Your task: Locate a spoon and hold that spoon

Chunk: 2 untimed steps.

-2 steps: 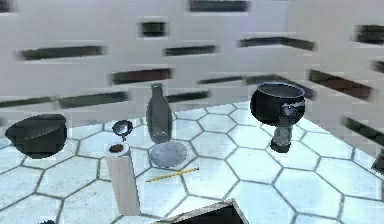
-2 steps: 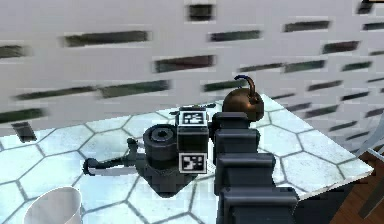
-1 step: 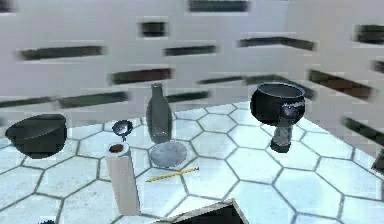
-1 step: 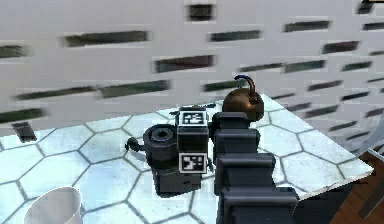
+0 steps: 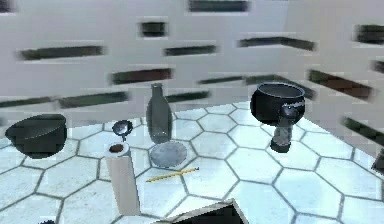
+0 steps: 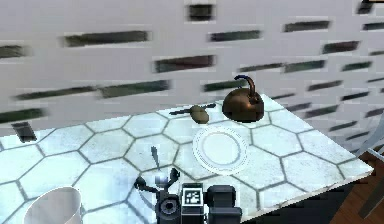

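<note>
Pale hex-tiled counter [image 5: 300,180] vs. wall. Fwd view, L to R: dark bowl [image 5: 35,135], spoon [image 5: 122,128], upright paper roll [image 5: 120,178], glass bottle [image 5: 158,115] w/ grey dish [image 5: 168,153] just in front, yellow pencil [image 5: 172,175] near dish, dark round pot w/ shaker or mill in front. Arm side view: brown kettle [image 6: 242,101] at back, brown lump [image 6: 201,113] beside it, white plate [image 6: 220,148] in front, thin utensil [image 6: 155,156] left of plate, white cup [image 6: 55,208] bottom L.

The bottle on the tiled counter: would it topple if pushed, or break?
The bottle stands upright, tall and narrow, so a push near its neck would probably tip it rather than slide it. It looks glassy, so it is likely stiff, slippery and breakable. Once down, its round body could roll.
</note>
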Motion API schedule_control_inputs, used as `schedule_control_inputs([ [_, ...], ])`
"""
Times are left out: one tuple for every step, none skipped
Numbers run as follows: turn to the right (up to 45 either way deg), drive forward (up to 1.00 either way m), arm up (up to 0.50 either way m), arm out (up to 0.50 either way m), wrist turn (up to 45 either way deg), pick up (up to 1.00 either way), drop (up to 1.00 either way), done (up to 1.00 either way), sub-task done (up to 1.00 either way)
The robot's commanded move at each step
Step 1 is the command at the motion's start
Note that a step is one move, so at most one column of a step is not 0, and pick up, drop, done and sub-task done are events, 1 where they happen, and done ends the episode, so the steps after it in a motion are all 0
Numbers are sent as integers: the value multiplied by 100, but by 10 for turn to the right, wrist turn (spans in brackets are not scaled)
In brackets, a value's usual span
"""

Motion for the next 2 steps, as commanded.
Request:
schedule_control_inputs([
  [0,0,0,0,0,100,0,0,0],
  [0,0,10,0,0,0,0,0,0],
])
